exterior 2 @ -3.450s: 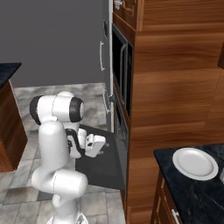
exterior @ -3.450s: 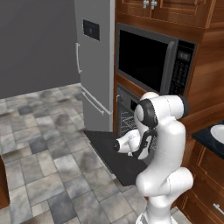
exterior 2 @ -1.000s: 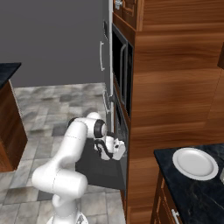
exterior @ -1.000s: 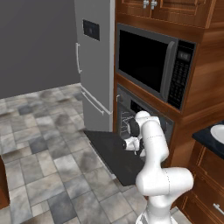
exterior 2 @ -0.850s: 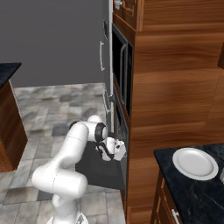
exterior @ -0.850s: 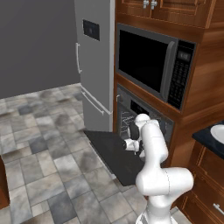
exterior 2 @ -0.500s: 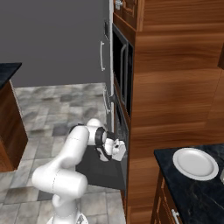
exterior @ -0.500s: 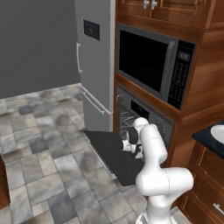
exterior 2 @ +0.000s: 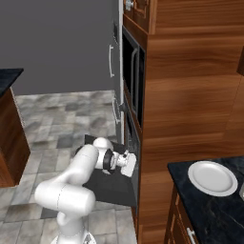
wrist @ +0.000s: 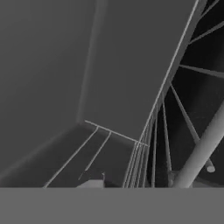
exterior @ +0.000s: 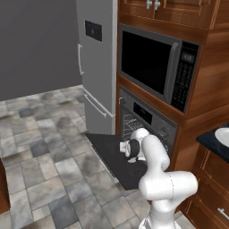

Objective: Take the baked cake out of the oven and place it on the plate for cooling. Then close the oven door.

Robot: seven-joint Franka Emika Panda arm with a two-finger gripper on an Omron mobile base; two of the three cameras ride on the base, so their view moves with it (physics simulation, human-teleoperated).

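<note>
The oven [exterior: 150, 120] stands open under the microwave, its oven door [exterior: 112, 156] dropped flat over the floor. My gripper [exterior 2: 130, 167] reaches low over that door into the oven mouth, and its fingertips are hidden, so whether they are open or shut does not show. In the left base view the hand [exterior: 129, 146] sits just in front of the cavity. The hand view looks inside the oven: grey walls [wrist: 127, 65] and the wire rack [wrist: 175, 113] on the right. The baked cake is hidden. The white plate [exterior 2: 212, 177] lies on the dark counter at the right.
A black-windowed microwave [exterior: 154, 67] sits above the oven. The grey fridge [exterior: 96, 62] stands left of it. Wooden cabinets [exterior 2: 190, 81] frame the oven. A dark-topped island [exterior 2: 9, 128] is at the far left, with tiled floor [exterior: 40, 147] between.
The arm has stretched out from its folded pose and brought the hand down to the oven mouth; over the last second the hand edged a little lower and closer in.
</note>
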